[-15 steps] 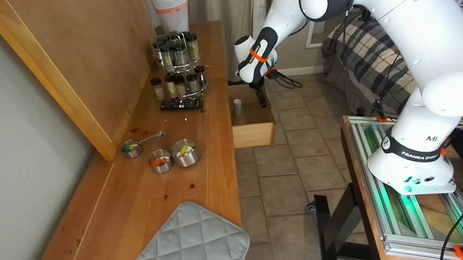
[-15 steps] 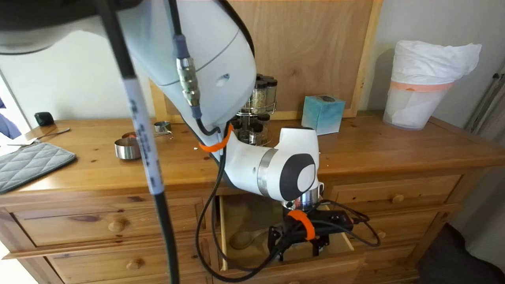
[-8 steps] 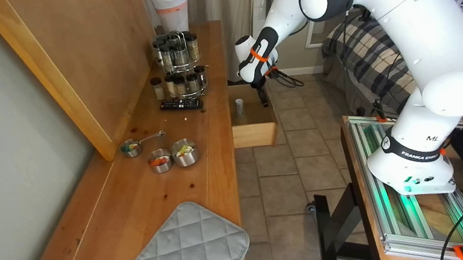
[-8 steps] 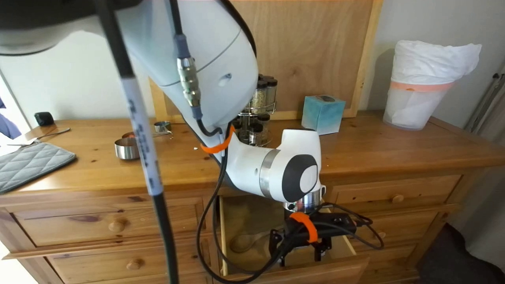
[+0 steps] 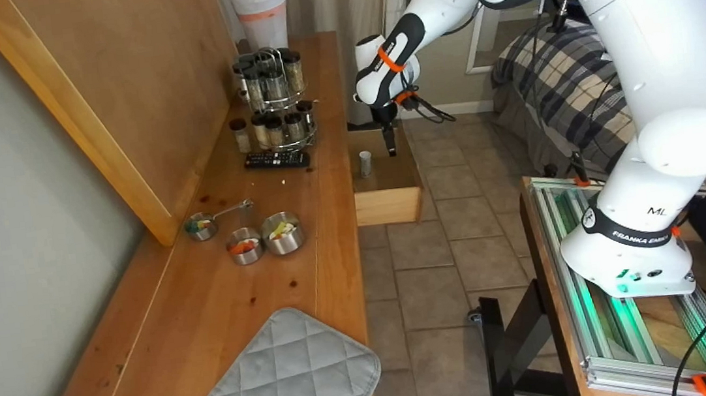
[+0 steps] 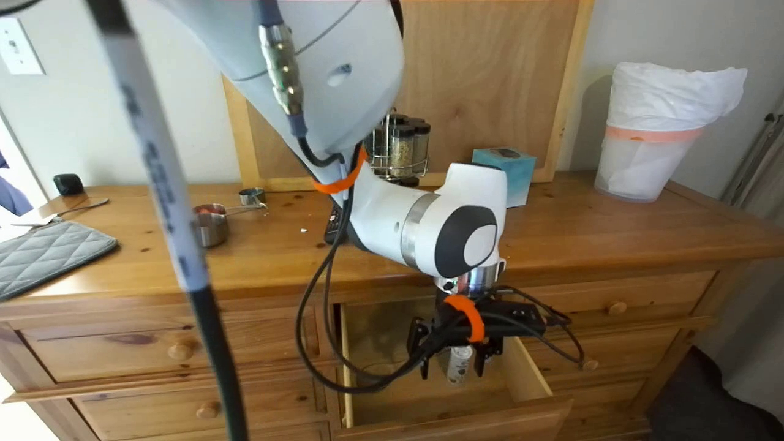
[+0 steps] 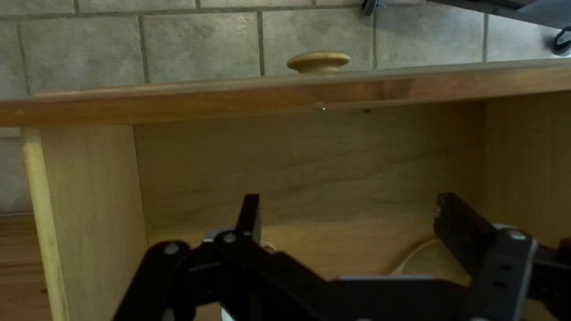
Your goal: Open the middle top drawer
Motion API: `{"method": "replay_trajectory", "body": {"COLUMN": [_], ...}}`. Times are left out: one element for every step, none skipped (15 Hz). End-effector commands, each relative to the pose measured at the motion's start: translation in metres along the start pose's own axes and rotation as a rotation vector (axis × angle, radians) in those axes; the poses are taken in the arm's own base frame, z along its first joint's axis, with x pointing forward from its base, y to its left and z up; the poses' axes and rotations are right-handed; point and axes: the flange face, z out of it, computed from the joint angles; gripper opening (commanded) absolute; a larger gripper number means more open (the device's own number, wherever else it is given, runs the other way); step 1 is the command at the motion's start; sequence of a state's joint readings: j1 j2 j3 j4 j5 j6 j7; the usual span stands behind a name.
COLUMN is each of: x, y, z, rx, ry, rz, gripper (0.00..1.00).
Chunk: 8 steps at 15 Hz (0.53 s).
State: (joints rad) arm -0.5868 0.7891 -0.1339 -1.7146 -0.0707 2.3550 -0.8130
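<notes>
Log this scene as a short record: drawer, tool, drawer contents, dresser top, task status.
Drawer: open
Tool: jaws open, over or inside the drawer (can't tell which), gripping nothing
Drawer contents: white container; what looks like a wooden spoon, partly hidden
Dresser top: spice rack, remote, three metal cups, potholder, tissue box
Task status: looks done; drawer stands open

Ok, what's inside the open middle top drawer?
Inside the middle top drawer stands a pale cylindrical container; the wrist view shows a rounded wooden piece, possibly a spoon. The gripper hides its remainder there, and anything beneath.
</notes>
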Motion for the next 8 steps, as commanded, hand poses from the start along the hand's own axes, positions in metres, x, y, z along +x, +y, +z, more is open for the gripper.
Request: {"method": "replay_trajectory", "body": {"x": [-0.012, -0.017, -0.022, -0.028, -0.036, -0.041, -0.047, -0.052], "y": [-0.016, -0.022, -0.028, -0.033, -0.043, -0.050, -0.059, -0.068], "z": [-0.040, -0.052, -0.062, -0.072, -0.082, -0.092, -0.102, -0.112], "rx": [0.032, 0.032, 0.032, 0.026, 0.031, 0.030, 0.031, 0.031], "ry": [0.032, 0.031, 0.033, 0.036, 0.037, 0.050, 0.062, 0.081], "rz": [0.010, 0.019, 0.031, 0.038, 0.042, 0.060, 0.068, 0.099], "gripper": [1.00, 1.00, 1.00, 1.00, 1.00, 1.00, 1.00, 1.00]}}
